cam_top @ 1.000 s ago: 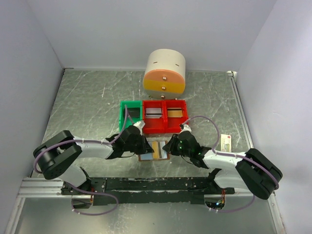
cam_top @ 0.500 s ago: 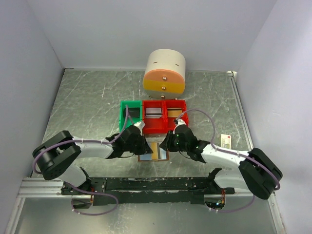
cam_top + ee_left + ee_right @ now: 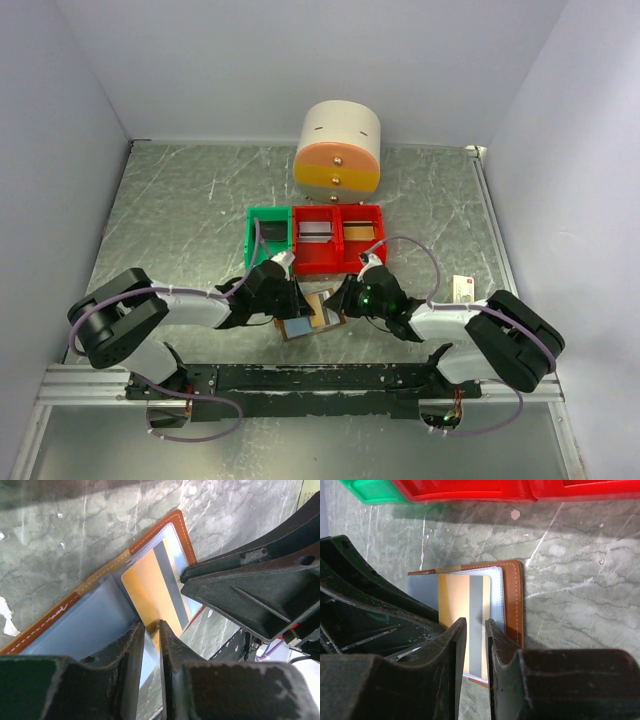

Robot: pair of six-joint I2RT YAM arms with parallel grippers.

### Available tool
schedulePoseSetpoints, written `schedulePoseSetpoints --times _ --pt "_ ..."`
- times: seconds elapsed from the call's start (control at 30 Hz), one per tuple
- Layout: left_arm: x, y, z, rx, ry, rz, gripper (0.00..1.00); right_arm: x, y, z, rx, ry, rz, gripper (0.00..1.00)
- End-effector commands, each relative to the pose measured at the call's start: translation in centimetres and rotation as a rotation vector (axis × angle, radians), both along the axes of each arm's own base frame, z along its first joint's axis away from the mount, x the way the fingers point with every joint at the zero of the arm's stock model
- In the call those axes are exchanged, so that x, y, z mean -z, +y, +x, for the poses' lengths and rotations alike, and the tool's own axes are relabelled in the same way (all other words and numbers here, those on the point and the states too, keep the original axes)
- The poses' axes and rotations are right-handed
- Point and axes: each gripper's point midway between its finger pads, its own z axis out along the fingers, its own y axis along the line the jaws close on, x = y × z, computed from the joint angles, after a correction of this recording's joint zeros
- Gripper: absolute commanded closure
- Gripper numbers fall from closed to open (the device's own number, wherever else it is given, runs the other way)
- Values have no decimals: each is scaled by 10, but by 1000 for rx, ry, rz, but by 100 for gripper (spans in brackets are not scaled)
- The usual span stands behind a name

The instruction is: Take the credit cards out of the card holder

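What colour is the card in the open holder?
The card is orange with a grey stripe; right wrist view.

A scratched grey counter point(image 3: 170, 225) carries three bins in a touching row: a green bin point(image 3: 250, 240) on the left, a red bin point(image 3: 315, 263) in the middle and a second red bin point(image 3: 362, 210) on the right. Behind them stands a round cream drawer unit point(image 3: 339, 140), its orange front bearing three small knobs. A cream box point(image 3: 462, 290) with a red mark lies near the right wall. A metal rail point(image 3: 85, 385) runs along the near edge.
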Motion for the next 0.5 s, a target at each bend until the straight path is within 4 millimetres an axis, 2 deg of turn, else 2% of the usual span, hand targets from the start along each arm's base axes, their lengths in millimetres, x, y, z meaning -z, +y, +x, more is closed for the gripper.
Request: schedulePoseSetpoints --times 0.0,0.23,0.47 --pt "-17 -17 1 2 -6 -122 70 50 -35 -37 13 166 -147 77" --pt "-23 -21 1 -15 5 -176 65 48 -34 -39 13 161 -129 78" --pt "-20 -20 2 -49 28 -185 66 49 -33 -43 11 173 -102 78"
